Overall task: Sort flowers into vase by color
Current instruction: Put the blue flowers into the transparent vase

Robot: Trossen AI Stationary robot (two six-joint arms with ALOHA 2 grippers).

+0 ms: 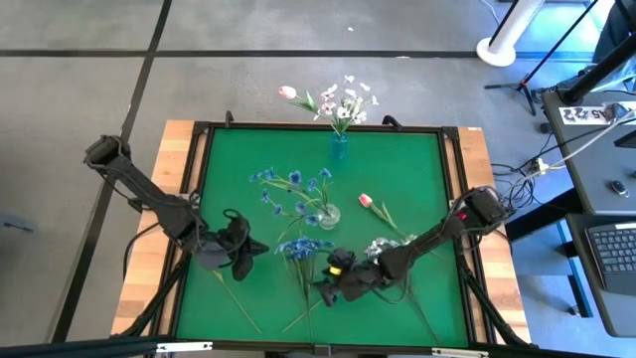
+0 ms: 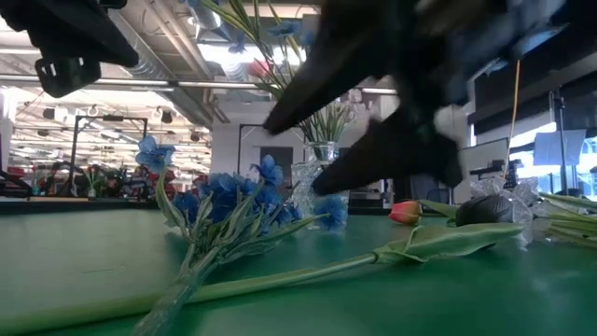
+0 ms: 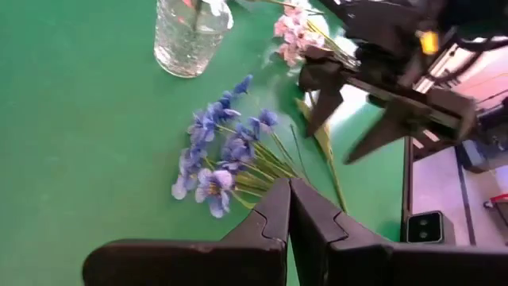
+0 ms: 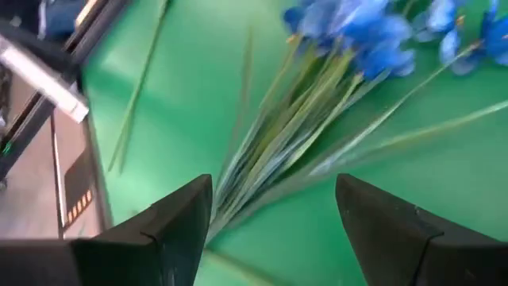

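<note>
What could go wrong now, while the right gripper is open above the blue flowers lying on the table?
1. The right gripper hangs open over the stems of the loose blue spray. These stems lie bunched together with others, so it may pick up several at once.
2. The left gripper, shut and empty, sits close beside the same spray, so the arms could collide.
3. The clear vase of blue flowers stands nearby, and a lifted stem might tip it.
</note>
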